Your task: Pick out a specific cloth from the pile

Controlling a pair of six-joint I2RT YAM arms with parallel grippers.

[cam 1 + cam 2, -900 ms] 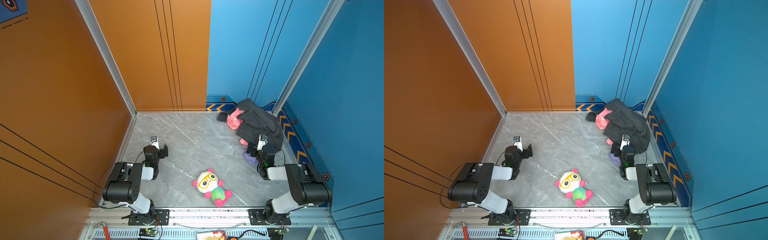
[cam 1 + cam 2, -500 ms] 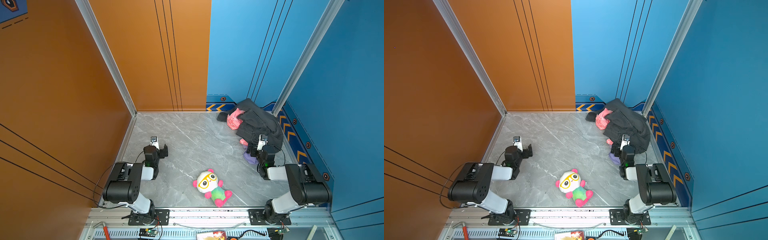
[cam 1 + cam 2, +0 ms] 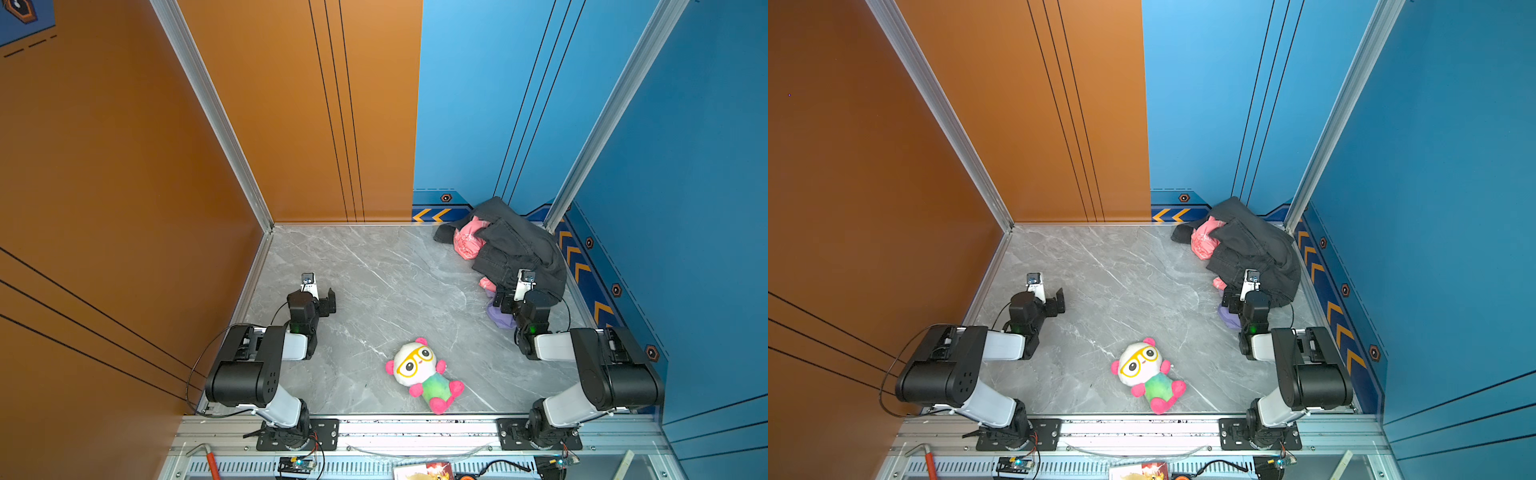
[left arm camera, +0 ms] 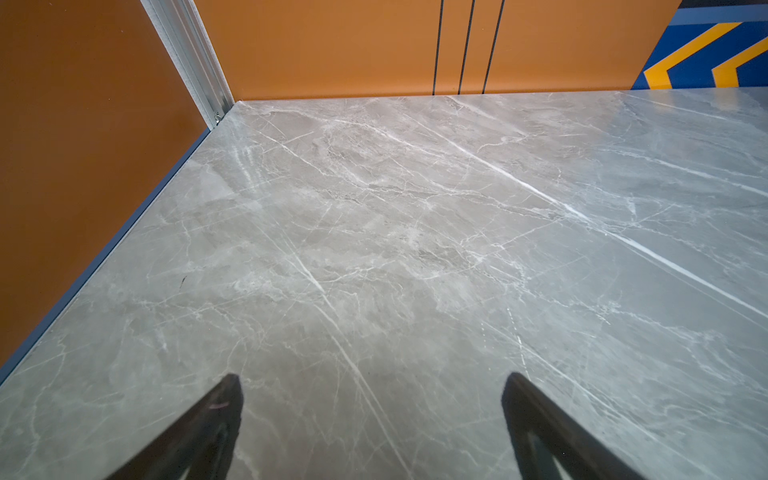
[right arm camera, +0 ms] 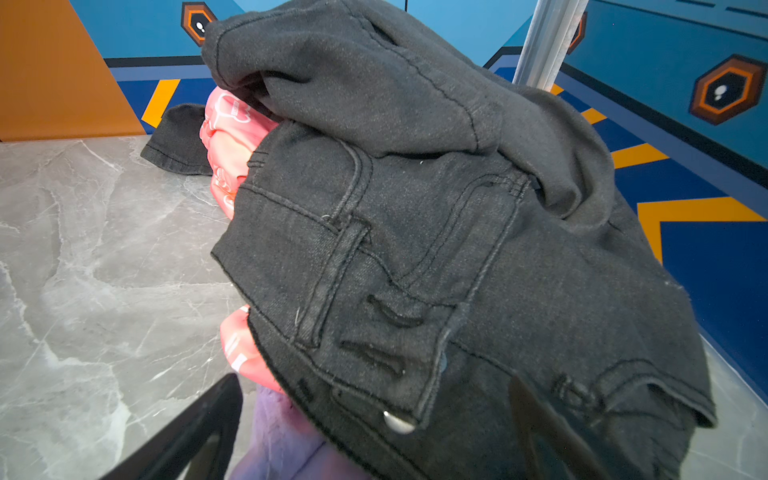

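— At the far right corner of the marble table (image 3: 374,270), what lay there?

— Noted the pile (image 3: 511,253), heaped against the blue wall (image 3: 665,166). Dark grey jeans (image 3: 519,245) were draped over the top and covered most of it. A pink garment (image 3: 467,241) poked out on the side toward the orange wall (image 3: 124,166), and again lower, at the near edge.

— And the cloth?

— Mostly buried. Only a small lavender bunch of the cloth (image 3: 500,318) showed at the pile's near edge, in both top views (image 3: 1227,318). From the right wrist view the cloth (image 5: 282,440) lay under the jeans' waistband, just below a fold of pink, with a metal button (image 5: 397,422) of the jeans just beside it.

— State of the right arm?

— Found the right gripper (image 3: 508,298) low at that same edge, jaws spread wide, nothing clasped. Lavender fabric lay between its fingers (image 5: 195,432), closer to one; the other overlapped the jeans. Contact with the fabric could not be judged.

— Left arm?

— Found the left gripper (image 3: 321,300) well apart from the pile, on the left of the table near the orange wall. Jaws wide as well, only bare marble between them in its wrist view (image 4: 374,386).

— Anything else on the table?

— One plush panda (image 3: 422,374) with yellow glasses, on its back near the front edge, between the two arms and apart from the pile.
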